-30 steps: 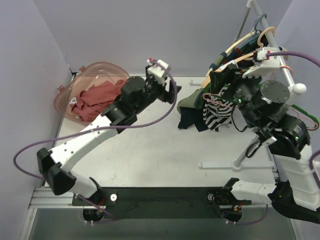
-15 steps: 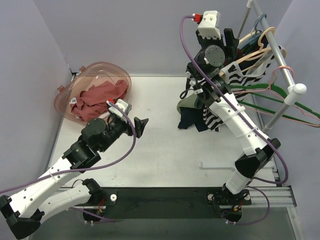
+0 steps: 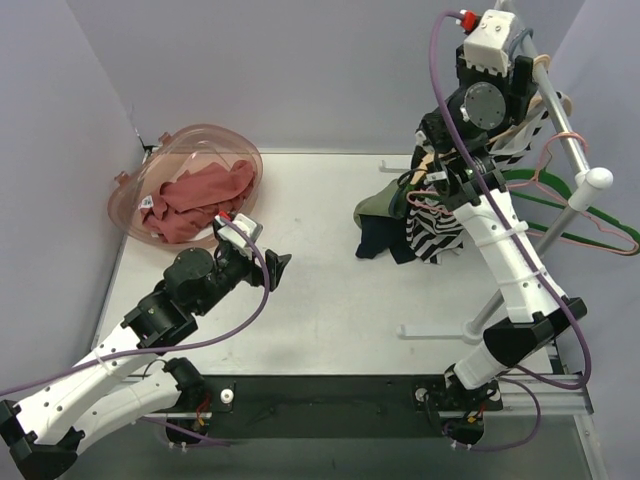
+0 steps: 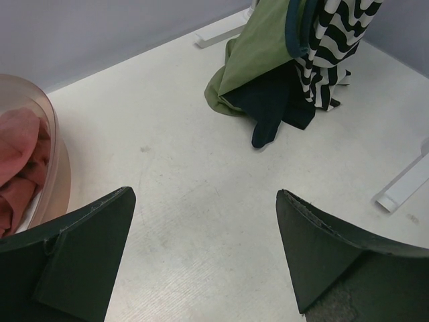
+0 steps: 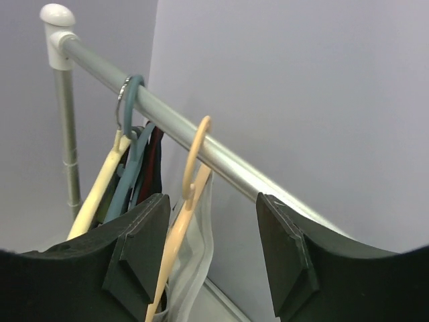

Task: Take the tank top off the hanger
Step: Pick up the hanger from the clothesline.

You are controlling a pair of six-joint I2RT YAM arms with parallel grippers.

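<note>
in the upper left of the overhead view a pink translucent basin (image 3: 165, 150) sits on the white worktop (image 3: 320, 300) with a red garment (image 3: 195, 200) bunched inside it. just right of and below the basin, the left gripper (image 3: 277, 268) hangs over bare worktop. its fingers (image 4: 80, 255) are spread as wide as they go, holding nothing and touching nothing. in the left wrist view the basin's edge shows at the far left and the clothes sit at the upper right.

right of centre, a cluster of clothes hangs down from the rack until its lower ends rest on the worktop. on the left of it is an olive green garment (image 3: 380, 205), with a dark navy garment (image 3: 378, 238) below. on the right is the black-and-white striped tank top (image 3: 435, 232), with teal trim at its opening. it is still up among the hangers and well apart from the left gripper.

at the upper right, the right gripper (image 5: 211, 201) is raised to the grey rail (image 5: 234, 168) of the rack. its fingers (image 5: 141, 248) stand partly apart and are not pinching anything. the neck of a peach hanger (image 5: 191, 181), hooked over the rail, runs down between them close to the left-hand finger. i cannot tell whether it touches the finger. a pale fold hangs under that hanger. left of it on the rail are a teal hanger (image 5: 131, 100) and a cream hanger (image 5: 100, 188) with dark cloth below. in the overhead view, a green hanger (image 3: 545, 180) hangs farther along the rail at the right edge.
</note>
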